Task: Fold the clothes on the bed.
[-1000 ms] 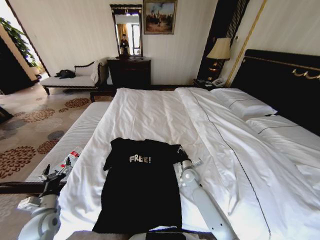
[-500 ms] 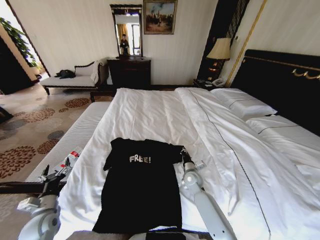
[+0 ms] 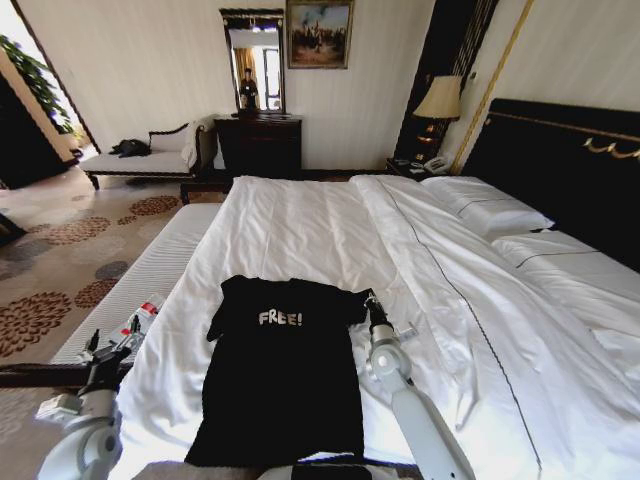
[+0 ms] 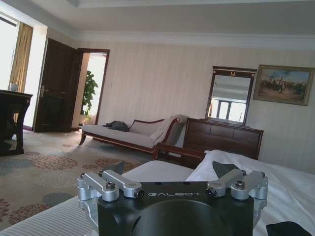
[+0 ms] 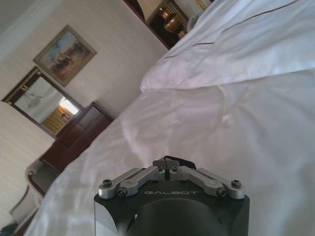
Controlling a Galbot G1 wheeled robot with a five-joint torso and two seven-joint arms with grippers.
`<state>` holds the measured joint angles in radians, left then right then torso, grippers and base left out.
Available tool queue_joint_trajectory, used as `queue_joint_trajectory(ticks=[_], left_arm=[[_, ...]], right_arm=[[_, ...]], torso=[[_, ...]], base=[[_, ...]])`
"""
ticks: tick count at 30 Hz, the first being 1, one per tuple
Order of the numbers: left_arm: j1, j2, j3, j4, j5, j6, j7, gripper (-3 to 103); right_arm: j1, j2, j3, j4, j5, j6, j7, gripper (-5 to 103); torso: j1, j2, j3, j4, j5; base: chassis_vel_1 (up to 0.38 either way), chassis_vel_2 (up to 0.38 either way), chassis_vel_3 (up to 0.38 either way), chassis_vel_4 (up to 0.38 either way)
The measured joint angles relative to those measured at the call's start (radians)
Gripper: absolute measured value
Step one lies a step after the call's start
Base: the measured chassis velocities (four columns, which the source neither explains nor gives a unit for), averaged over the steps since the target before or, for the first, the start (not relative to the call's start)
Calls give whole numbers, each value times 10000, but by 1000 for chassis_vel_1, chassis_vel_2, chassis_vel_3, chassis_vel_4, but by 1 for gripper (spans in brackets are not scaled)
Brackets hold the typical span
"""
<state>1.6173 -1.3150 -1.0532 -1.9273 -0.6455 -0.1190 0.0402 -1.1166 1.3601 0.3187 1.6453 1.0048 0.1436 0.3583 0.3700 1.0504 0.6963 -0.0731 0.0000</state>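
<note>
Now right tool (image 3: 366, 297) pinches T-shirt (image 3: 280, 380) sleeve; left tool (image 3: 112, 347) idle.

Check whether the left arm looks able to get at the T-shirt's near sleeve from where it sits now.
Probably yes. The left tool sits off the bed's left edge, open, with a red-labelled plastic bottle and white sheet between it and the T-shirt. The right tool is at the opposite sleeve, out of its path.
</note>
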Motion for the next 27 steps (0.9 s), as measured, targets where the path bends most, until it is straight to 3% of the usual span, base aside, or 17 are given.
queue_joint_trajectory(ticks=[3,7,8,10,14,16,19,21,26,27], left_arm=[[1,21,-13,39,-28,-30,7,100],[-2,33,-15,112,-38,-68,16,100],[-10,34,-14,138,-40,-80,18,100],[-20,33,-10,153,-41,-87,20,100],[-49,31,5,195,-44,-108,26,100],[-52,32,5,219,-45,-118,28,100],[-72,48,21,279,-45,-139,30,100],[-85,54,38,286,-45,-139,31,100],[-138,91,98,241,-42,-114,34,100],[-138,91,98,241,-42,-114,34,100]], right_arm=[[14,17,33,-197,-152,-20,115,-2],[-86,26,103,-158,-359,-31,143,8],[-178,26,150,7,-427,-33,151,19],[-290,26,210,190,-478,-34,168,19],[-906,35,508,1034,-476,-50,369,41],[-1111,36,564,1203,-444,-58,405,41],[-1586,36,568,1459,-328,-107,384,58],[-1655,37,504,1452,-275,-149,349,58],[-1527,96,83,1238,264,-384,98,85],[-1527,96,83,1238,264,-384,98,85]], torso=[[0,0,0,-1,0],[0,0,0,-1,0],[0,0,0,0,0],[0,1,0,0,-1],[0,0,0,-1,-1],[0,0,0,-3,0],[-1,1,-1,-3,-1],[-1,1,-1,-3,0],[0,1,-1,-1,0],[0,1,-1,-1,0]], base=[[0,0,0,0],[0,0,0,0],[0,0,0,0],[0,0,0,0],[0,0,0,0],[0,0,0,0],[0,0,0,0],[0,0,0,0],[0,0,0,0],[0,0,0,0]])
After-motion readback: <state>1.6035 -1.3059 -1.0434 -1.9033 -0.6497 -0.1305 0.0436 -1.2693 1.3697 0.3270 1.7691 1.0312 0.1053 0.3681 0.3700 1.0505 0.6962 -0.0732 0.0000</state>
